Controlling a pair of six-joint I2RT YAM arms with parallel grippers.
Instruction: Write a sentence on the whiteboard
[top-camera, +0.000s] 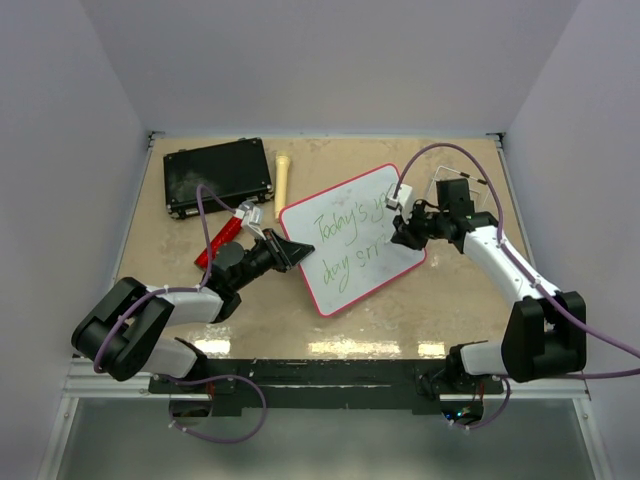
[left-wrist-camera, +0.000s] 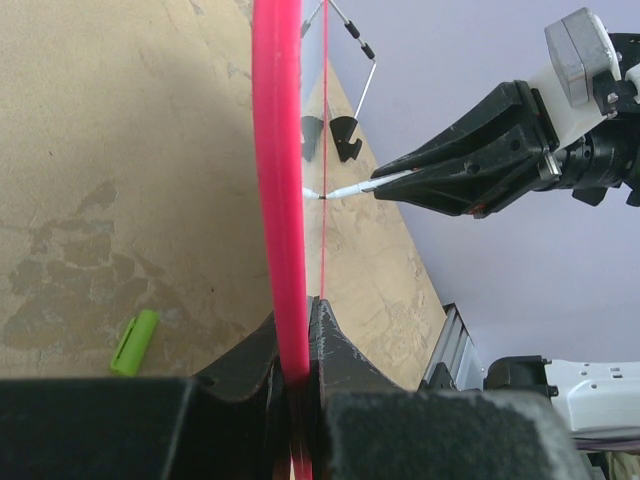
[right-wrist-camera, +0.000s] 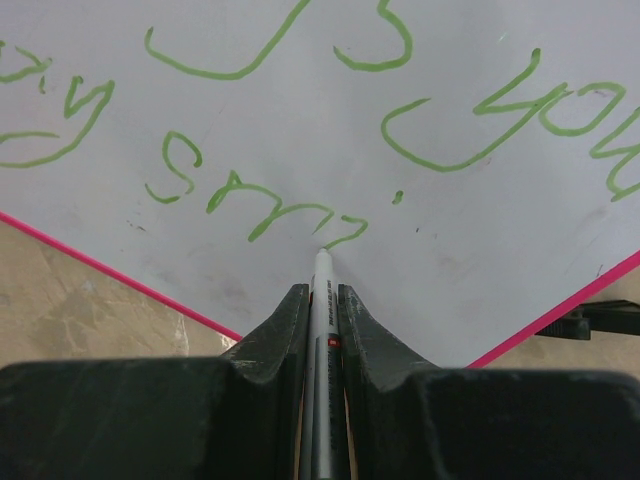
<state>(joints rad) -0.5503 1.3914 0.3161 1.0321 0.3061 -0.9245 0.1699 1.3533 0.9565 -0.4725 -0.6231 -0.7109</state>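
**A:** Near side first. What is the left gripper (left-wrist-camera: 298, 345) doing?

**B:** It's clenched on the whiteboard (top-camera: 352, 285) at its near-left edge, jaws pinching the pink rim. I read it as a support, holding the board up off the table (top-camera: 420, 325) for the pen to write on. That edge is lifted, not lying flat.

**A:** Where does the board sit?

**B:** Over mid-table, turned at a slant, between the two arms.

**A:** And the right gripper (right-wrist-camera: 322, 295)?

**B:** Clamped on a marker (right-wrist-camera: 322, 265). The barrel runs between the fingers, and the tip pokes out ahead and touches the board. It's held in line with the wrist, likely so the arm steers the tip directly.

**A:** The sentence (top-camera: 345, 222)?

**B:** Green cursive, two lines. The top line reads "Today's" plus the start of another word. The tip rests at the end of the lower line's last squiggle. Judged mid-writing, not finished.

**A:** Any loose items?

**B:** A small green cap (left-wrist-camera: 135, 342) lies on the table beside the rim. It's probably the marker's, parked out of the way. Farther back, a red-handled tool (top-camera: 218, 243) lies just behind the left wrist. A black case (top-camera: 218, 177) and a pale stick (top-camera: 283, 182) sit toward the far wall, apart from the writing.
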